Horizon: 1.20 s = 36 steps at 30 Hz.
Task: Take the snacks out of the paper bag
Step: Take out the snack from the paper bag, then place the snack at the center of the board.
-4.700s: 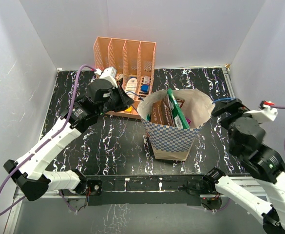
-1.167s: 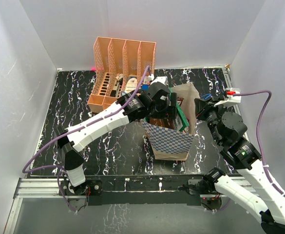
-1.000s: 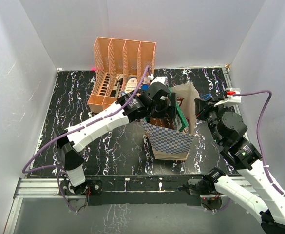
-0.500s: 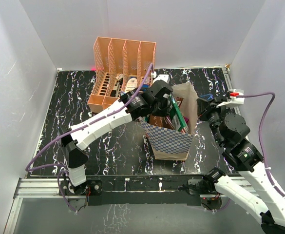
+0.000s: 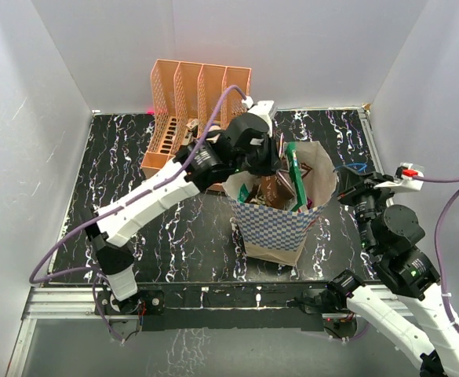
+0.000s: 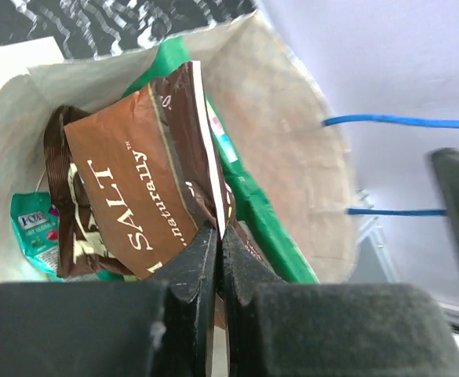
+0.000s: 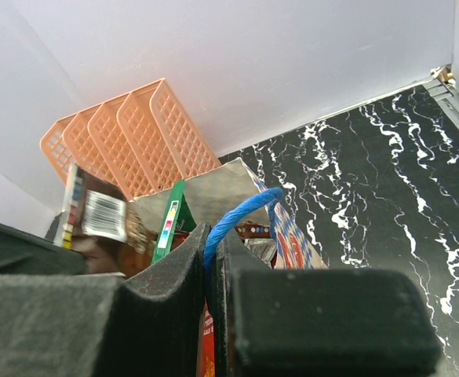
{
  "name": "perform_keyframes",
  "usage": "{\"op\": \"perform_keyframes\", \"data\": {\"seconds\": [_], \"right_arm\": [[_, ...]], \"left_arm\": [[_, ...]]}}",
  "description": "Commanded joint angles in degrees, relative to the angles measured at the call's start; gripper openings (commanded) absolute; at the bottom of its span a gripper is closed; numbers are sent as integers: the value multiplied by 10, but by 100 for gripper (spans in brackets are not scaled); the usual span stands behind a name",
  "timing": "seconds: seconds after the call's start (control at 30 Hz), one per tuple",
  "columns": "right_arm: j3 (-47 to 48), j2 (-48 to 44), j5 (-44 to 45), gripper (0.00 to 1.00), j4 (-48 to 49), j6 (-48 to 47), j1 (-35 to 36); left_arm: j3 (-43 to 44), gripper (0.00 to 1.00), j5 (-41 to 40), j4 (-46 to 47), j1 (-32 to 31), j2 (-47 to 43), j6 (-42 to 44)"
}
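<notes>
Clamping the upright brown packet (image 6: 127,212) from above, left end effector (image 6: 217,251) is hovering over the paper bag (image 6: 292,149); right end effector (image 7: 211,251) is pinching its blue handle (image 7: 241,210).

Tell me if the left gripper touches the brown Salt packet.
Touching. Left wrist view shows the left gripper shut on the brown Salt packet.

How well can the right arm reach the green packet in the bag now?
Probably not: the right gripper is shut on the blue handle of the paper bag and must release it before going for the green packet.
</notes>
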Motion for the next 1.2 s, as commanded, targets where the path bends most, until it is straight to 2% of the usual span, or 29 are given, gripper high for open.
{"op": "perform_keyframes", "data": {"seconds": [0.0, 0.13, 0.3, 0.43, 0.57, 0.7, 0.83, 0.97, 1.17], "right_arm": [[10, -16, 34, 7, 56, 25, 3], [10, -15, 38, 7, 49, 23, 3], [15, -14, 39, 7, 44, 19, 3], [18, -8, 39, 7, 44, 16, 3], [20, 1, 37, 7, 44, 15, 2], [21, 13, 33, 7, 45, 14, 3], [20, 22, 28, 7, 49, 14, 3], [22, 32, 23, 7, 54, 10, 3], [18, 39, 18, 7, 54, 9, 3]], "left_arm": [[49, 0, 23, 88, -1, -91, 35], [58, 0, -1, 111, -1, -142, 90], [90, 0, -91, 97, -1, -211, 177], [73, 0, -167, 99, -1, -285, 224], [41, 0, -235, 72, -1, -348, 241], [9, 0, -297, 0, -1, -387, 235], [-98, 0, -343, -88, -1, -421, 194], [-252, 0, -350, -137, -1, -441, 156], [-457, 0, -355, -101, -1, -444, 102]]}}
